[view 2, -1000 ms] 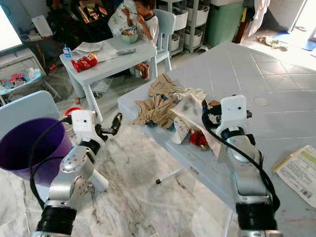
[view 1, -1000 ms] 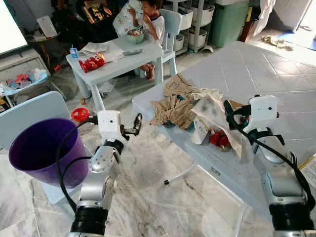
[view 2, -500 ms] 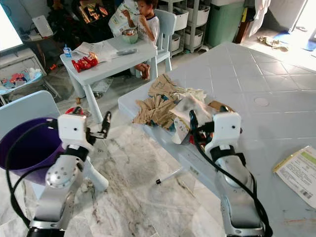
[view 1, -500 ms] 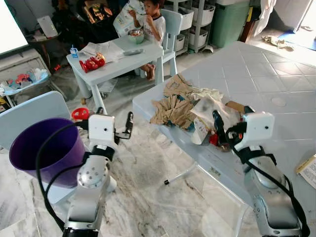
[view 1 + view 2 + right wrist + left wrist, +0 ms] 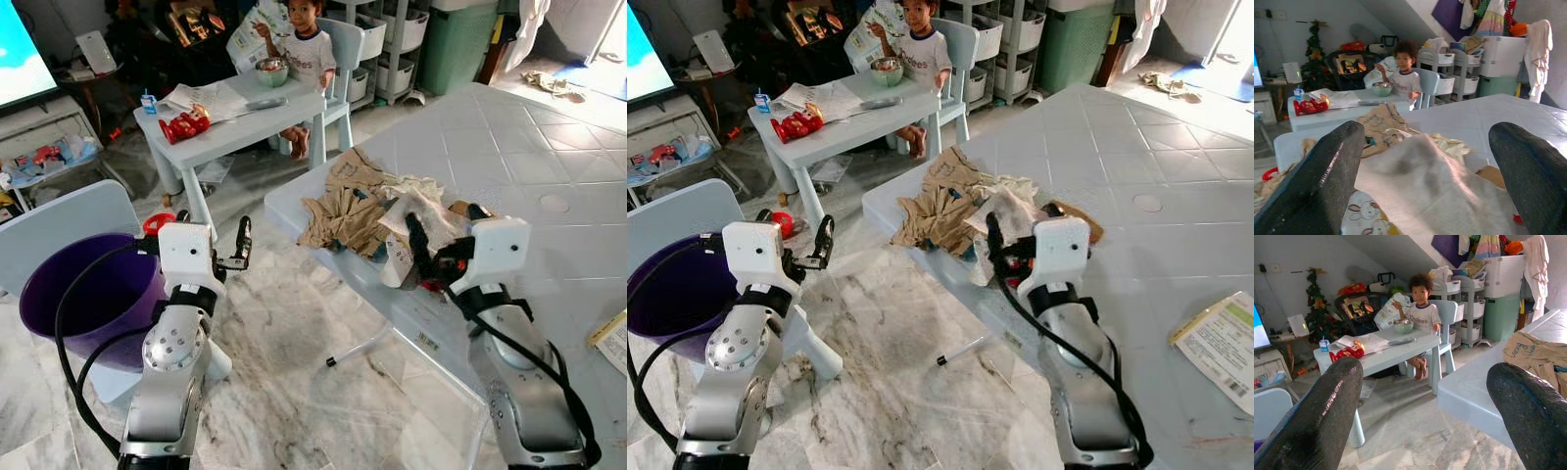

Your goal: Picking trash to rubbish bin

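1. Right claw [image 5: 423, 257] is spread, at the trash pile [image 5: 367, 211] on the bench [image 5: 549, 166], a pale wrapper [image 5: 1420, 186] between its fingers.
2. Left claw [image 5: 235, 257] is spread and empty, near the purple bin [image 5: 83, 304], well apart from the trash.

A heap of trash [image 5: 377, 211] is lying at the near corner of the pale tiled table [image 5: 529, 157], at about one o'clock from where I am standing. Crumpled brown paper [image 5: 343, 211] is making up its left side, with torn, folded pieces overlapping. A white wrapper [image 5: 1420, 186], creased and grey-smudged, is draping over the right side, and something red [image 5: 428, 277] is peeking out beneath it at the table's edge. The purple rubbish bin [image 5: 83, 304] is standing upright and open-mouthed at about ten o'clock, well apart from the heap, its inside showing dark.
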You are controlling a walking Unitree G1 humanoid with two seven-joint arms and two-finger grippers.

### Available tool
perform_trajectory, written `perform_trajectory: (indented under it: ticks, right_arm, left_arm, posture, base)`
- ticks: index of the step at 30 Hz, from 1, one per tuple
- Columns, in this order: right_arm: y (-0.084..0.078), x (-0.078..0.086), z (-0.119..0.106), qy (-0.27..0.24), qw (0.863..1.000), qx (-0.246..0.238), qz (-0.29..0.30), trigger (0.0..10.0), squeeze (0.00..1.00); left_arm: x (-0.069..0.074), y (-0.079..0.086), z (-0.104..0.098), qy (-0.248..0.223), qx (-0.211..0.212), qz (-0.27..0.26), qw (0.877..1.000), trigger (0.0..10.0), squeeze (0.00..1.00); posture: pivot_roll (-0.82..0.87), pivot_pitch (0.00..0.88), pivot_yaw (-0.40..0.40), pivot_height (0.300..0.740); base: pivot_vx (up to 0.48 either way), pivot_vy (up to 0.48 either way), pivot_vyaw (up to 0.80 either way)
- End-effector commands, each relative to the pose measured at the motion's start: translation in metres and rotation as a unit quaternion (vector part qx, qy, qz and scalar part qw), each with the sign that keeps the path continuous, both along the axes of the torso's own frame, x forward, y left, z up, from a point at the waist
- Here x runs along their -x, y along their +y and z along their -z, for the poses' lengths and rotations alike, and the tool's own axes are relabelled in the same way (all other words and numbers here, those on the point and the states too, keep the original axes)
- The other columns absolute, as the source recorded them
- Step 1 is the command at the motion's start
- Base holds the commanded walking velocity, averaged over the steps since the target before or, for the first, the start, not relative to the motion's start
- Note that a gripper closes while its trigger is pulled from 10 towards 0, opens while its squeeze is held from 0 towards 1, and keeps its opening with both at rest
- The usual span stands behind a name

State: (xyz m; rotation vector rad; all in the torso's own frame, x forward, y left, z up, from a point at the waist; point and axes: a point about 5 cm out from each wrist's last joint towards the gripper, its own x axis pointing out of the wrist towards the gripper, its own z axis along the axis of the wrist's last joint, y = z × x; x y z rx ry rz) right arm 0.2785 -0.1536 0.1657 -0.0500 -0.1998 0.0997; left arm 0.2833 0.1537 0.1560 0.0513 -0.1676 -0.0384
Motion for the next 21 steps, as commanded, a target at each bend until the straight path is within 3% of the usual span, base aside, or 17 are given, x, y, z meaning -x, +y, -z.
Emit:
perform_trajectory:
  ticks: [1, 21]
  right_arm:
    - [-0.0024, -0.0019, -0.0008, 0.002, 1.000, 0.005, 0.007, 10.0, 0.00]
    - [-0.0040, -0.0013, 0.0014, 0.009, 1.000, 0.006, 0.015, 10.0, 0.00]
  left_arm:
    - [-0.0011, 0.0008, 0.0023, 0.011, 0.005, 0.005, 1.000, 10.0, 0.00]
    - [-0.0050, -0.0046, 0.0003, 0.024, 0.030, 0.020, 0.999, 10.0, 0.00]
  posture:
    - [-0.05, 0.021, 0.017, 0.740]
    - [-0.05, 0.025, 0.022, 0.740]
  base:
    - [0.000, 0.000, 0.00]
    - [0.000, 0.000, 0.00]
